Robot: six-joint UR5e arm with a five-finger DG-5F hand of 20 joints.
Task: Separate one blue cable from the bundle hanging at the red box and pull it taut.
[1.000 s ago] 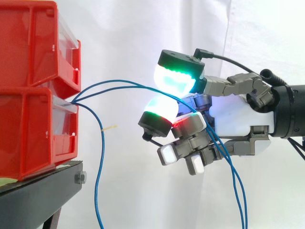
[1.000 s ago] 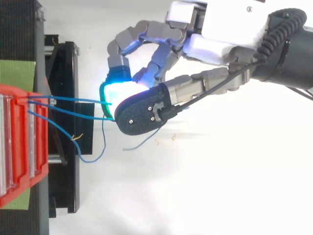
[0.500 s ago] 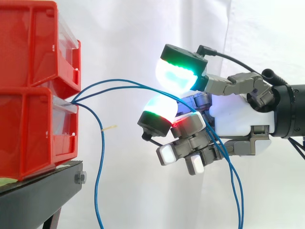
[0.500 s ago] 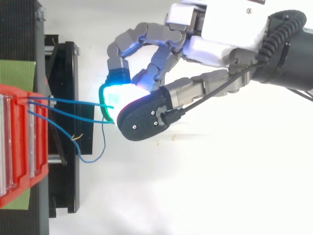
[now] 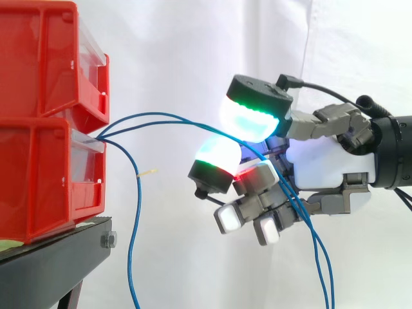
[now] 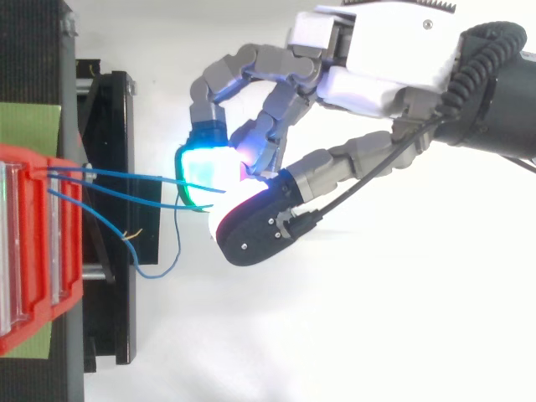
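You see the stacked red bins (image 5: 45, 129) on the black stand (image 5: 51, 264) at the left. The hand (image 5: 325, 164) reaches in from the right, its fingers curled round two blue cables (image 5: 161, 114). They arch slack from the lower bin, pass between the glowing pads (image 5: 248, 119), then hang down. A third cable (image 5: 134, 232) droops free beside the bin.

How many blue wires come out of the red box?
3. The upper cable and the lower cable arch from the red box to the hand; the third cable droops beside the black stand. More may hide inside.
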